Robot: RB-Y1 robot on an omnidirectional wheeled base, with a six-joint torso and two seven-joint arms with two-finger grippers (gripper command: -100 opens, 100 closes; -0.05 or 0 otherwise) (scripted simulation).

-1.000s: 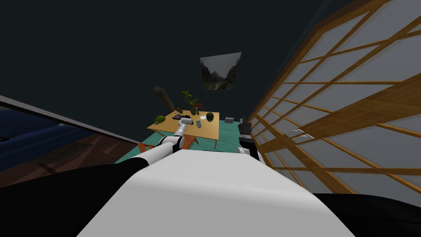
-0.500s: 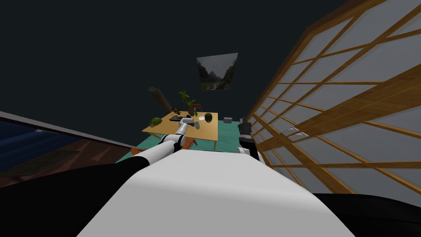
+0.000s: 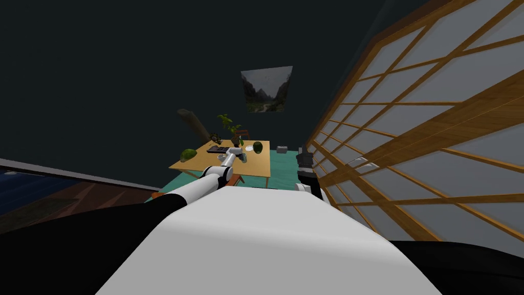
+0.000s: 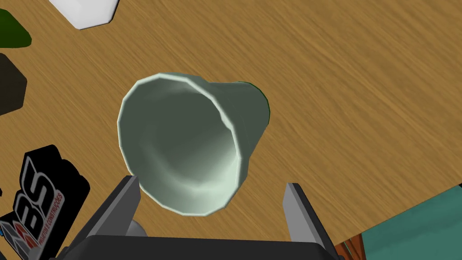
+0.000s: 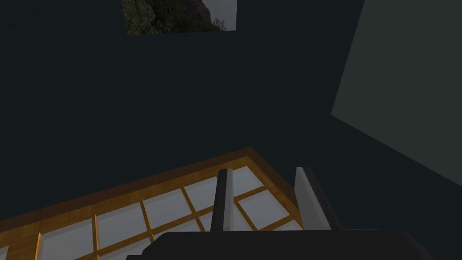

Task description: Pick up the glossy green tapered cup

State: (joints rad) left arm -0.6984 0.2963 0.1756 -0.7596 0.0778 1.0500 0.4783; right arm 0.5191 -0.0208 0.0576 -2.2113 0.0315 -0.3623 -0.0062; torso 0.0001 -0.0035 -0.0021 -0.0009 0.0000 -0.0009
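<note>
1. The step in hand was the final approach. The left hand (image 4: 210,183) hovered above the cup (image 4: 180,140) with its fingers wide apart, holding nothing.
2. The cup stood upright on the wooden surface (image 4: 361,90). It looked pale grey-green, with a darker green edge at its narrow base, and its wide rim faced the hand.
3. The cup was not centred in the hand. Its rim seemed to meet one finger (image 4: 126,198), while the other finger was clearly apart from it.
4. A black box with letters (image 4: 40,189) lay just beside the cup, and a white thing (image 4: 85,11) lay near the cup on its far side.
5. The right hand (image 5: 264,171) was well apart from the cup, off the surface. Its fingers stood at a narrower gap, with nothing between them.
6. I judged the next move so: shift sideways until the cup is centred, go down around the wall, then close — gently, because a tapered wall may slip.
</note>
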